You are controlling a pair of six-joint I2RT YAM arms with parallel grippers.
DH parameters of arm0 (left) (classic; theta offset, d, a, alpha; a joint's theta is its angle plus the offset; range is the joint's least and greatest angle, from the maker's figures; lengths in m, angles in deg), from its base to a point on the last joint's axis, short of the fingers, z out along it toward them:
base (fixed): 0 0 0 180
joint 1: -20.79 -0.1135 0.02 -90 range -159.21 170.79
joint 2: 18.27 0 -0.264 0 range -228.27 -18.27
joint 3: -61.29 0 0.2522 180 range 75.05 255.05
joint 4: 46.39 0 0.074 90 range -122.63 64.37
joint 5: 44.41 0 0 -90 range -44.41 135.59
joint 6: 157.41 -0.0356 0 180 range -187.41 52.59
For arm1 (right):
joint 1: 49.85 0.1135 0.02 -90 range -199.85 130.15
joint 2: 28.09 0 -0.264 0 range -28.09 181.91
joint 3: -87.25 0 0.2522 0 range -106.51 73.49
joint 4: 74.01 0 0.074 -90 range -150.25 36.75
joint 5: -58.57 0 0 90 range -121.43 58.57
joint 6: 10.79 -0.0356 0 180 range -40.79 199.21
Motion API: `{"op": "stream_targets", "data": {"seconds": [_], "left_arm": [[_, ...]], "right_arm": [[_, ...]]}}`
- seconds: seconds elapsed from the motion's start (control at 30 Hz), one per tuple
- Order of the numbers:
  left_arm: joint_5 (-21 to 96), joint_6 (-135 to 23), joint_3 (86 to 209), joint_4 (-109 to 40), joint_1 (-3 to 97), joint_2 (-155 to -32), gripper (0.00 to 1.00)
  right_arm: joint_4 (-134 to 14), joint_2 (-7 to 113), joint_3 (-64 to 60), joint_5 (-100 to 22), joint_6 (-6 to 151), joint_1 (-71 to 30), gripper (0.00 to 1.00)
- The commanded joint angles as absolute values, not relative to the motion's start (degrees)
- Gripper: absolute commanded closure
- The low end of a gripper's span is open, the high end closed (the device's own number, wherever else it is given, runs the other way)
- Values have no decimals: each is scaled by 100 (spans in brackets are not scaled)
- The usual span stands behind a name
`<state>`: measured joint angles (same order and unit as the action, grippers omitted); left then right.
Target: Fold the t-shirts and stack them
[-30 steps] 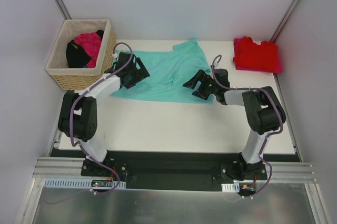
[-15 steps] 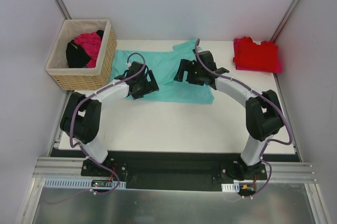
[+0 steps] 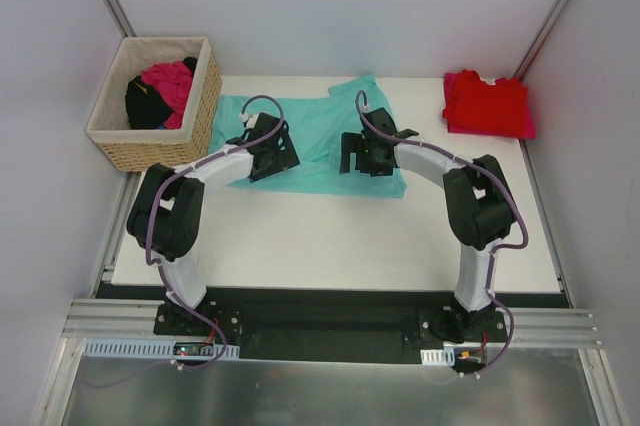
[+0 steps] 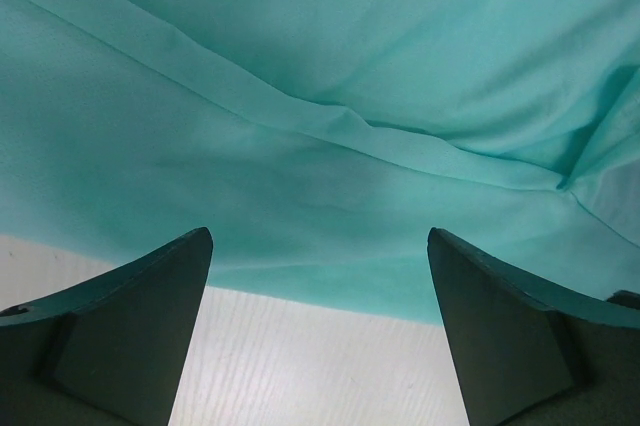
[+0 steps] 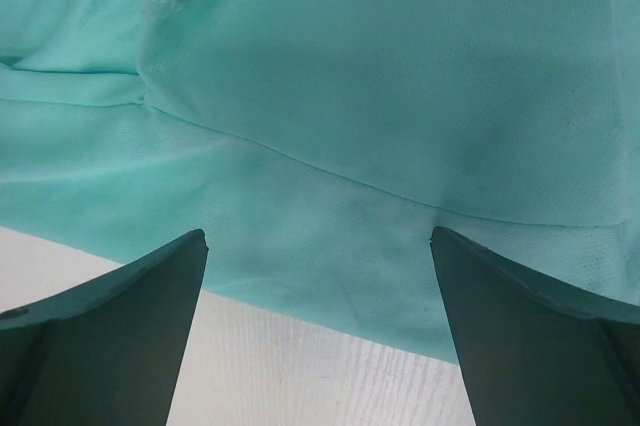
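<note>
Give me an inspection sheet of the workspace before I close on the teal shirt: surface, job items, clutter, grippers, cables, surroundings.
Surface: white table, no stains seen.
Job's things: teal t-shirt laid out mid-table, creased; red t-shirt folded at the far right corner; magenta-pink garment beside a black garment in the wicker basket, far left.
Clutter: nothing seen.
Grippers: left gripper and right gripper both open over the teal t-shirt's near hem, holding nothing.
Cables: purple cable looped at each wrist; no snag seen.
Surroundings: white walls; metal rail at the arm bases.
</note>
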<state>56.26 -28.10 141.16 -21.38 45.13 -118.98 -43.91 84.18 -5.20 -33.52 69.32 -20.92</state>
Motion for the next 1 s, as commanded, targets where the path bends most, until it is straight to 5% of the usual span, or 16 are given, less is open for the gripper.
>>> {"op": "stream_targets", "data": {"seconds": [0.0,0.6,0.97], "left_arm": [[5886,-2918,14308,-2094,4505,-12224,10],[5692,-2619,13720,-2217,4733,-12102,11],[5657,-1847,12542,-2182,5541,-11610,12]], "right_arm": [[-4311,8379,-614,-3178,7042,-2102,1],[-4302,8213,133,-2730,6849,-1962,1],[-4223,7299,1633,-2423,6471,-1645,1]]}}
